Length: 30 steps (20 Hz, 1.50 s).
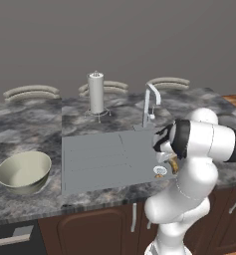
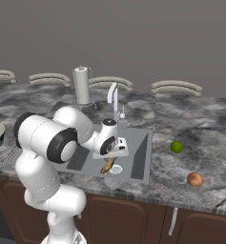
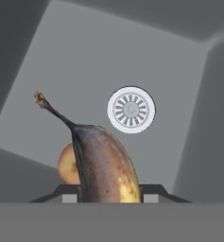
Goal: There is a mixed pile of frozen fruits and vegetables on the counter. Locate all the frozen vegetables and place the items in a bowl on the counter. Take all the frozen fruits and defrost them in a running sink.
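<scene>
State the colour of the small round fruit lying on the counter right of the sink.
Lime green, clearest in the right base view.

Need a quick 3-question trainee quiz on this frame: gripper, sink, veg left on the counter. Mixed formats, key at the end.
1. True or false: the gripper is shut on the banana above the sink.
2. Which items lie on the counter to the right of the sink? A) lime-green ball and reddish-brown lump B) two bowls C) a cup and a plate
3. Fill in: in the left base view the bowl sits on the counter to the ____ of the sink, with nothing visible in it.

Key: 1 true; 2 A; 3 left
</scene>
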Available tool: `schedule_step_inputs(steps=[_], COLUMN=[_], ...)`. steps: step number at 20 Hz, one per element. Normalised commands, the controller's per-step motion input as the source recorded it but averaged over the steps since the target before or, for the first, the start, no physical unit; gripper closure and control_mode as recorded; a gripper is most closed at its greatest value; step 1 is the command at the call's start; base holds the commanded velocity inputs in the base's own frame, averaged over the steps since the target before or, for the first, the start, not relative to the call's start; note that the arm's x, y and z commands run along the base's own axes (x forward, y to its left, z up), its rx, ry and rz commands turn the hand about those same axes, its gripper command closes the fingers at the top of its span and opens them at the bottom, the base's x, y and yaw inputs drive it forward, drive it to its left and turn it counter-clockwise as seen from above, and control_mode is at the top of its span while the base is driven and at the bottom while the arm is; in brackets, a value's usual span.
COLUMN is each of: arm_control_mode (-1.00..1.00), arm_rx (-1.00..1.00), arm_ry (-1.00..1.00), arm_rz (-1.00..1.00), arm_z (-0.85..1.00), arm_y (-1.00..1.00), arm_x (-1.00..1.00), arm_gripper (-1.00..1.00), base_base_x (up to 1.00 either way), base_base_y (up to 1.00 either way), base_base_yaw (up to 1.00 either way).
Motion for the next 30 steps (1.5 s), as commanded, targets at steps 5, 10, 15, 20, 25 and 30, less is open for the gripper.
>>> schedule_step_inputs(steps=[5, 10, 15, 20, 25, 30], arm_control_mode=[-1.00, -1.00, -1.00, -1.00, -1.00, -1.00], arm_rx=[0.00, 0.00, 0.00, 0.00, 0.00, 0.00], arm_ry=[0.00, 0.00, 0.00, 0.00, 0.00, 0.00], arm_rz=[0.00, 0.00, 0.00, 0.00, 0.00, 0.00], arm_z=[-0.14, -0.16, -0.14, -0.09, -0.10, -0.11], arm_y=[0.00, 0.00, 0.00, 0.00, 0.00, 0.00], arm_x=[0.06, 0.08, 0.07, 0.03, 0.02, 0.04], arm_gripper=[1.00, 1.00, 1.00, 1.00, 1.00, 1.00], base_base_x=[0.00, 0.00, 0.00, 0.00, 0.00, 0.00], base_base_y=[0.00, 0.00, 0.00, 0.00, 0.00, 0.00], base_base_yaw=[0.00, 0.00, 0.00, 0.00, 0.00, 0.00])
